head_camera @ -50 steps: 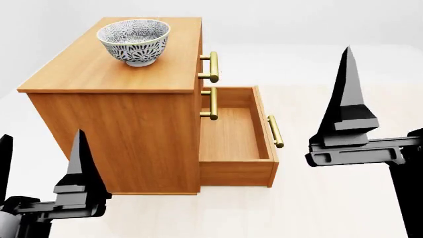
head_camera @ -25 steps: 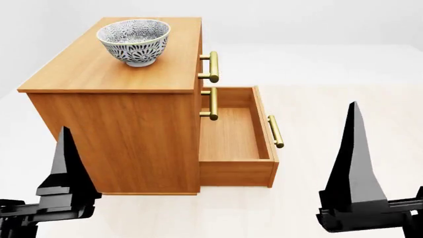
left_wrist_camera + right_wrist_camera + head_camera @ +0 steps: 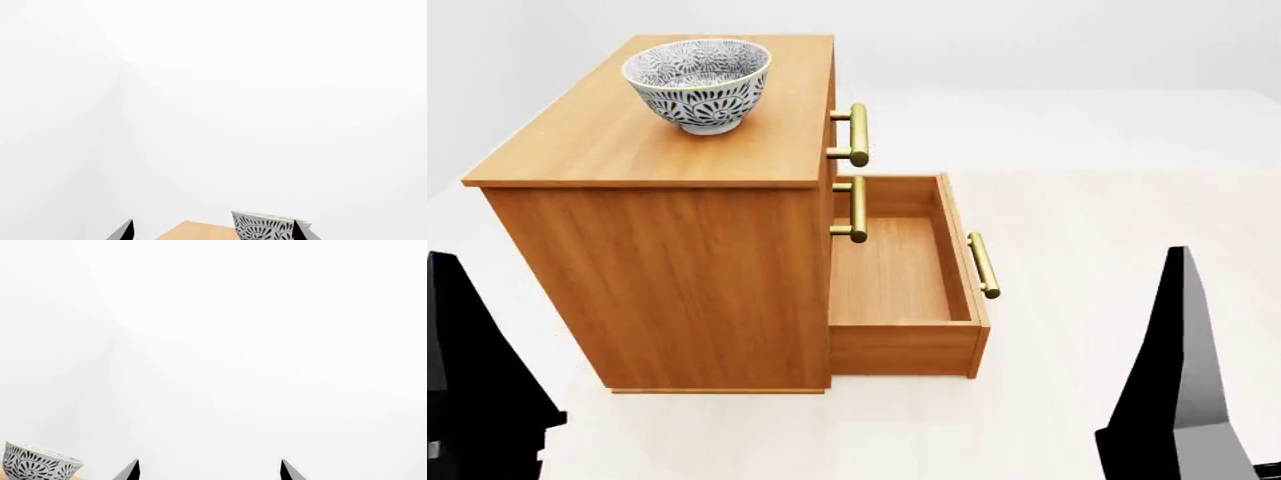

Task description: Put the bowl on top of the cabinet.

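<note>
Though both arms reach into the head view, only one dark finger of each shows, cut off by the lower edge: the left tool [image 3: 474,400] at the near left, the right tool [image 3: 1174,400] at the near right. Each wrist view catches just two black fingertips [image 3: 131,471] set well apart with nothing between them, so both tools stand open and empty. Beyond them the cabinet [image 3: 681,260] stands on the pale floor [image 3: 1094,230], its bottom drawer [image 3: 901,275] pulled out; the upper two are seen only by their brass handles [image 3: 857,135]. Farthest back, the bowl [image 3: 698,82] sits upright on the cabinet's flat top, toward its rear. Both wrist views crop the bowl at the frame edge.
</note>
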Motion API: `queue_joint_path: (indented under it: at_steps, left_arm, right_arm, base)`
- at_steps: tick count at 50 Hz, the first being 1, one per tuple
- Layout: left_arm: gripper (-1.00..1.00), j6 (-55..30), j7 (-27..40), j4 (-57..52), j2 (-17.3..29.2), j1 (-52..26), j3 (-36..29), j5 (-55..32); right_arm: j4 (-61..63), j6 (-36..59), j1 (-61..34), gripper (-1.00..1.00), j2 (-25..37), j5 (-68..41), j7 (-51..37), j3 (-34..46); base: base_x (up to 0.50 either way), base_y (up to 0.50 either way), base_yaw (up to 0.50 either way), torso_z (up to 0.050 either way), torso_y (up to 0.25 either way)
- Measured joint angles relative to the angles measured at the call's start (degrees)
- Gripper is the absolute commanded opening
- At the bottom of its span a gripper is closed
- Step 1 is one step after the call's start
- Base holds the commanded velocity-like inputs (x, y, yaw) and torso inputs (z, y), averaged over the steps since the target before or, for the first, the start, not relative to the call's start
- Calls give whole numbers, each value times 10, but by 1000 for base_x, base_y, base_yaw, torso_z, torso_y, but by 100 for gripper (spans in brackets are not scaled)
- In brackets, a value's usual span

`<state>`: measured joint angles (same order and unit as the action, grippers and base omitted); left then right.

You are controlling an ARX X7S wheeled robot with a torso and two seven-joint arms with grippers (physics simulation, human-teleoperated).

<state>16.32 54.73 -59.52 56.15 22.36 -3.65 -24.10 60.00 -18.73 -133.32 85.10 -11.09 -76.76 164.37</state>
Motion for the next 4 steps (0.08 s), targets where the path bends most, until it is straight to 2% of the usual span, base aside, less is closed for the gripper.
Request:
queue_joint_path:
  at_steps: [4]
  left_arm:
    - [100,23,18,-1,15,10,-4,21]
  right_arm:
    - [0,-3,15,100,16,28,4,-2]
  base:
    - [0,0,0,0,0]
